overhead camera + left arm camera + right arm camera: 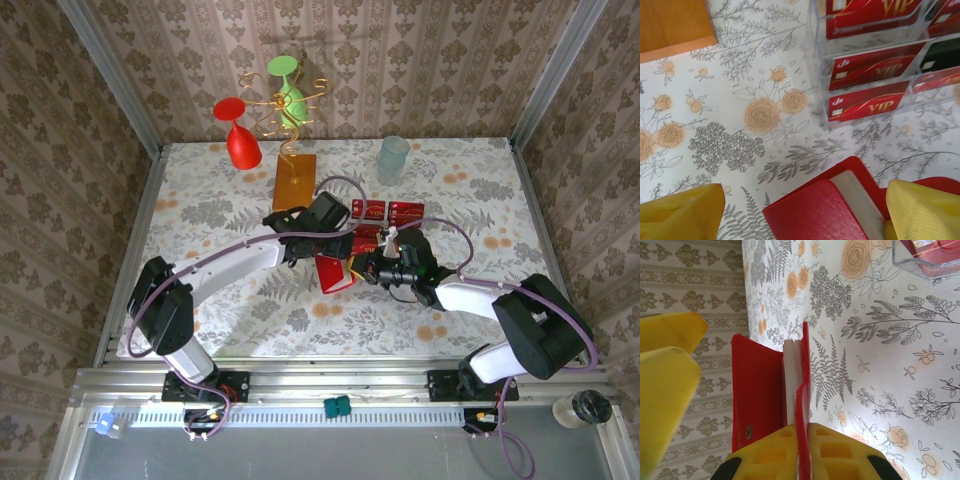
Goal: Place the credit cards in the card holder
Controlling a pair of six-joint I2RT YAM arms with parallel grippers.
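Now my right jaws clamp the card holder (757, 390) to prop it open; left jaws gape wide, empty.

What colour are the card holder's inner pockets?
Pale white inner pockets; best in the right wrist view.

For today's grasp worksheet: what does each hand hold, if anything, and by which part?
Right hand pinches the card holder by one cover flap's edge; left hand, open, holds nothing.
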